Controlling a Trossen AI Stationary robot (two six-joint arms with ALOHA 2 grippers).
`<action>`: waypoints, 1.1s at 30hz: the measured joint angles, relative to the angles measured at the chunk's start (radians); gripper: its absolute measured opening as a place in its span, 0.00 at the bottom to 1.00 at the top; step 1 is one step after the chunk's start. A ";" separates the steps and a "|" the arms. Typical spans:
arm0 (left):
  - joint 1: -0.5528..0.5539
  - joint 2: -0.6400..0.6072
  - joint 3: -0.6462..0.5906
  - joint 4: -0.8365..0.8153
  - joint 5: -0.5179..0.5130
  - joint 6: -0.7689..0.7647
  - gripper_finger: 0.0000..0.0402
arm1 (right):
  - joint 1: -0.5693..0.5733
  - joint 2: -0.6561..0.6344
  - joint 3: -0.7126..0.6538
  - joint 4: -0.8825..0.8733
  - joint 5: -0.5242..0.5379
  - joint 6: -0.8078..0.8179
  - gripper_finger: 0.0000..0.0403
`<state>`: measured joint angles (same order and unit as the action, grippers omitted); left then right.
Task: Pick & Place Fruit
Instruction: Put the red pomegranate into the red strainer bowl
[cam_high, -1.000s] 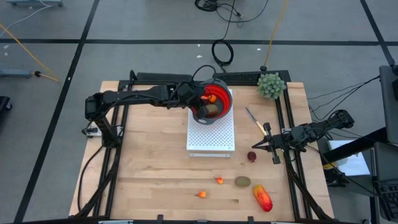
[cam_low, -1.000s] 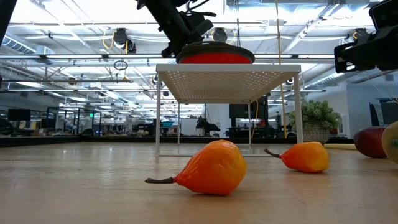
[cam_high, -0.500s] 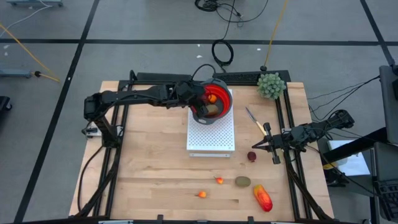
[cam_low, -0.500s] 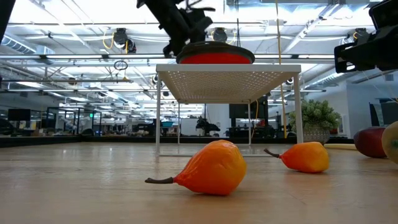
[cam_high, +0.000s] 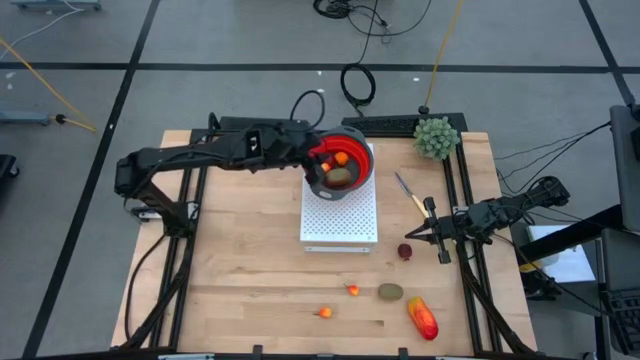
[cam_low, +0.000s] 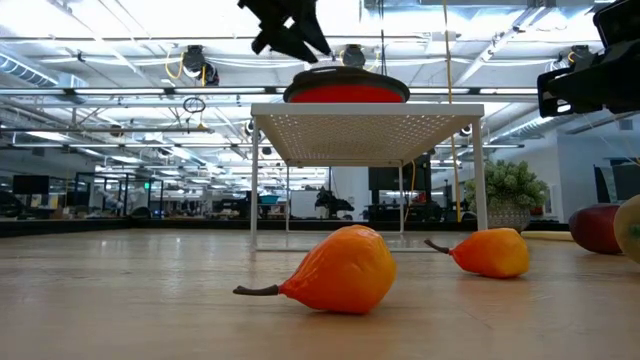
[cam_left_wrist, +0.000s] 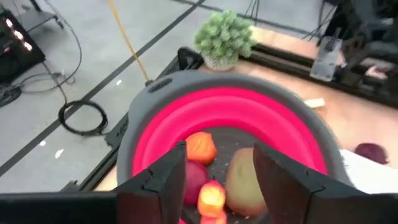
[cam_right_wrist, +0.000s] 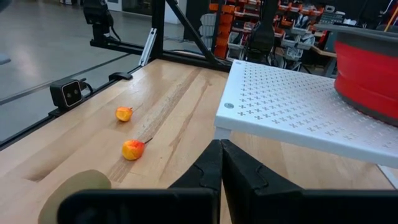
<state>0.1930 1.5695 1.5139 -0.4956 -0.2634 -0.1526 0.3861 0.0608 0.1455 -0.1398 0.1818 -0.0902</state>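
Orange, red and brown fruit (cam_high: 339, 172) fills the bowl (cam_high: 365, 160) mid-worktop, more near the front edge, under the empty, parted left gripper (cam_high: 316, 160). Wrist view: right gripper (cam_right_wrist: 221, 163) shut, empty. Light, hard, smooth pieces probably suit a mid-body pinch.

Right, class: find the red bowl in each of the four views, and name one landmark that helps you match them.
High view: red bowl at the back of the white rack, table centre.
Low view: bowl on top of the rack, upper middle.
Left wrist view: bowl fills the centre, fruit inside.
Right wrist view: bowl at the right edge, on the rack.
Shared landmark: the white rack.
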 joint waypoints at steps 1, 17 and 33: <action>-0.005 -0.006 0.000 -0.001 0.000 -0.001 0.43 | 0.000 0.000 0.000 0.000 -0.001 0.000 0.00; -0.033 -0.022 0.000 -0.059 0.106 0.011 0.02 | 0.000 0.000 0.000 -0.003 -0.003 0.082 0.00; -0.084 -0.130 -0.227 0.125 0.071 0.003 0.01 | 0.000 0.000 0.001 -0.014 -0.003 0.123 0.00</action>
<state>0.1086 1.4399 1.2867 -0.3710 -0.1921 -0.1493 0.3859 0.0612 0.1463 -0.1538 0.1783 0.0328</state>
